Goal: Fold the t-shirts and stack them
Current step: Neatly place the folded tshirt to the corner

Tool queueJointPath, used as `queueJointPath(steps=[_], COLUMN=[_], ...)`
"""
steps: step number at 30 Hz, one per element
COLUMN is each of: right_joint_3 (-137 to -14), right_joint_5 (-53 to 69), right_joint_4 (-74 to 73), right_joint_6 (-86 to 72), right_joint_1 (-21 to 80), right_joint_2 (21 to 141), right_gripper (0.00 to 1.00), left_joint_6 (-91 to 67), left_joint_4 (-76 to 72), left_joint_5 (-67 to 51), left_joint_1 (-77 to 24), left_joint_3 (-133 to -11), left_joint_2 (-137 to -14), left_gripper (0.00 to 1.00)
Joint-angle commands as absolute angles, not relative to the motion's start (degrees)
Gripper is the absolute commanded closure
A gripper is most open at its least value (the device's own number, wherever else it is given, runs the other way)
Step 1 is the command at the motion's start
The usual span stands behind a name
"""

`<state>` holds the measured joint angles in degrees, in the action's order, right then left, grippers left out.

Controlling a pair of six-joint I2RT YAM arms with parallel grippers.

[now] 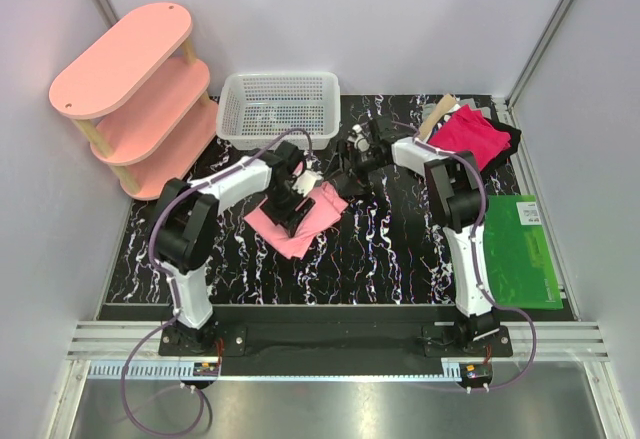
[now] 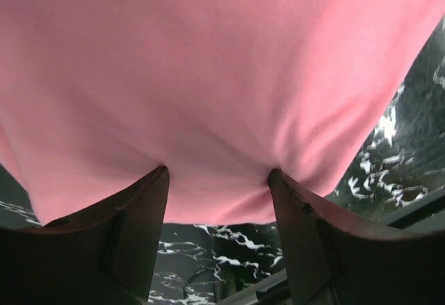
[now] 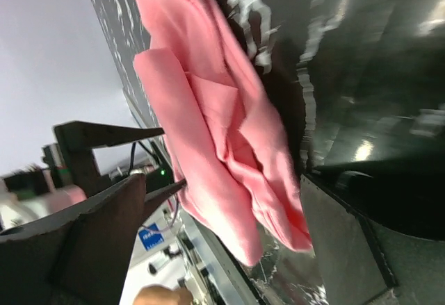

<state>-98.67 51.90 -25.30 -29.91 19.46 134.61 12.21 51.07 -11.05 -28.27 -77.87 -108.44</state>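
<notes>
Tabletop [image 1: 380, 259]: black, marbled. Magenta-red shirt [image 1: 470, 137] at back right, seen in top view only. Salmon-pink shirt [image 1: 300, 231] at centre. Left claw [image 2: 217, 180]: fingers apart, tips pressed into pink cloth per left wrist view; top view hides tips. Right claw [image 3: 222, 180]: spread wide, empty. Its wrist view best shows pink shirt's layered folds.

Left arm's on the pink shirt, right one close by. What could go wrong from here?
1. The left gripper, open, presses into the pink shirt; closing may pinch only the top layer and pull the fold apart.
2. The right gripper, also open, sits close to the left one at the same shirt; the two could bump.
</notes>
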Motion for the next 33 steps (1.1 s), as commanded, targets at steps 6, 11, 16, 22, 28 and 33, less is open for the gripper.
queueJointPath(steps=[6, 11, 16, 22, 28, 33], right_joint_3=[-94.75, -92.90, -91.76, -91.14, -91.84, -93.86], right_joint_5=[50.01, 50.45, 50.45, 50.27, 50.62, 50.71], right_joint_4=[-24.44, -23.64, -23.64, -23.64, -23.82, -23.73], right_joint_6=[-29.97, -30.41, -30.32, -30.32, -31.46, -32.69], right_joint_1=[24.69, 26.37, 27.42, 27.77, 28.21, 29.62], right_joint_2=[137.37, 136.94, 136.67, 135.79, 135.35, 135.09], right_gripper=[0.00, 0.00, 0.00, 0.00, 0.00, 0.00], left_joint_6=[14.68, 14.15, 15.99, 17.84, 19.33, 19.51], left_joint_4=[34.49, 30.67, 32.08, 32.43, 29.98, 28.48], left_joint_5=[-9.41, -10.54, -12.92, -13.27, -11.96, -10.72], left_joint_1=[-28.56, -28.48, -28.48, -28.48, -28.83, -30.06], left_joint_3=[-59.26, -53.35, -52.74, -50.98, -47.47, -46.85], left_joint_2=[-87.82, -78.32, -76.91, -79.10, -78.22, -80.24], left_gripper=[0.37, 0.37, 0.36, 0.37, 0.38, 0.39])
